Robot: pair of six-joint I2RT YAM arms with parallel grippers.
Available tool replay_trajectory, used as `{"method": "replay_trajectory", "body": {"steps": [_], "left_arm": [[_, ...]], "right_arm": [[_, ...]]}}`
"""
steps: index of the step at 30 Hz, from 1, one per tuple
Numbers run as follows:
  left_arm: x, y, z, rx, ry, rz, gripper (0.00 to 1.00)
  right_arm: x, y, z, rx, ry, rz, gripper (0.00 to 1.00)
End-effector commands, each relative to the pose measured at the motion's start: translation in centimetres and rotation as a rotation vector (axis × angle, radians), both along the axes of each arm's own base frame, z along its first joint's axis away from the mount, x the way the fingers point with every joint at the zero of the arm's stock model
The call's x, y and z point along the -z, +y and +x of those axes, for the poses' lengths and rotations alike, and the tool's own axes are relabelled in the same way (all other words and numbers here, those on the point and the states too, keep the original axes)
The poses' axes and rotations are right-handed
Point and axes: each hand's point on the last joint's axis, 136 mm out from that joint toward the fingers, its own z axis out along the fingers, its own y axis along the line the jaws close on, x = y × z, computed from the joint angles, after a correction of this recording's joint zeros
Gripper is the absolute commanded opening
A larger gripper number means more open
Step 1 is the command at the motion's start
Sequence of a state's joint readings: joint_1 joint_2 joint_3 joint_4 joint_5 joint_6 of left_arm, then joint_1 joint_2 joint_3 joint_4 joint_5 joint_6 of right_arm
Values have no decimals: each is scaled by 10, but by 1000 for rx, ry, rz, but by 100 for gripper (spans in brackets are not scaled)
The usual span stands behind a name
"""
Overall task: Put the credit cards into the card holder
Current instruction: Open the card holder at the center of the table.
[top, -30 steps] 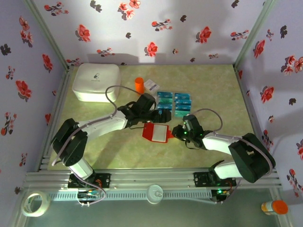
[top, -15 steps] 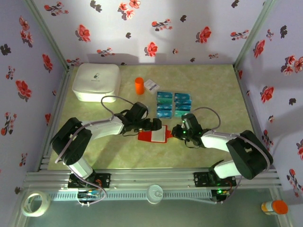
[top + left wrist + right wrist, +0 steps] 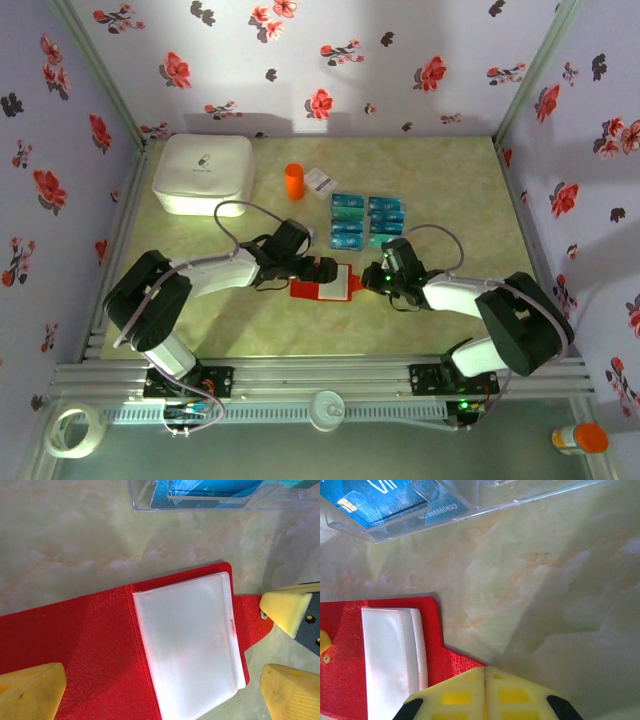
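Note:
The card holder (image 3: pixel 330 288) is a red wallet lying open and flat on the marbled table, its clear pockets (image 3: pixel 187 635) facing up. My left gripper (image 3: pixel 322 270) (image 3: pixel 162 687) hovers open over it, one yellow fingertip on each side. My right gripper (image 3: pixel 368 278) (image 3: pixel 485 672) is shut on the wallet's red snap tab (image 3: pixel 250 617) at its right end. The blue and teal credit cards (image 3: pixel 365 220) (image 3: pixel 375 500) lie in two rows in a clear tray just beyond the wallet, apart from both grippers.
A big white rounded box (image 3: pixel 203 172) stands at the back left. An orange cylinder (image 3: pixel 293 180) and a white paper card (image 3: pixel 320 179) sit behind the cards. Floral walls close in three sides. A tape roll (image 3: pixel 75 430) lies off the table's near edge.
My left gripper drew back from the cards and came down over the wallet, which shifted slightly left and lies flat. My right gripper's fingers closed at the wallet's tab.

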State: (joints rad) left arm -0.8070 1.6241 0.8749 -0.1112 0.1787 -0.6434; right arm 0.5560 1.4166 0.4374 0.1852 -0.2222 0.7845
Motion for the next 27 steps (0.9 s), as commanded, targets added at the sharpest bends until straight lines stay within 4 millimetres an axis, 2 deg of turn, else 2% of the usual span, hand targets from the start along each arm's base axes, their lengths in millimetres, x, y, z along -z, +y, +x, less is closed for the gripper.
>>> {"method": "replay_trajectory", "body": {"steps": [1, 4, 10, 17, 27], "left_arm": [[-19, 0, 0, 48, -59, 29, 100], [-18, -1, -2, 69, -57, 46, 100], [1, 2, -8, 85, -44, 92, 100], [18, 16, -7, 88, -92, 199, 100], [31, 23, -8, 116, -148, 298, 100]], "right_arm": [[12, -8, -10, -10, 55, -48, 8], [13, -8, -10, -11, 57, -50, 8], [12, -8, -10, -10, 58, -46, 8], [6, -5, -9, -17, 56, -34, 8], [-18, 4, -2, -40, 24, -4, 8]]}}
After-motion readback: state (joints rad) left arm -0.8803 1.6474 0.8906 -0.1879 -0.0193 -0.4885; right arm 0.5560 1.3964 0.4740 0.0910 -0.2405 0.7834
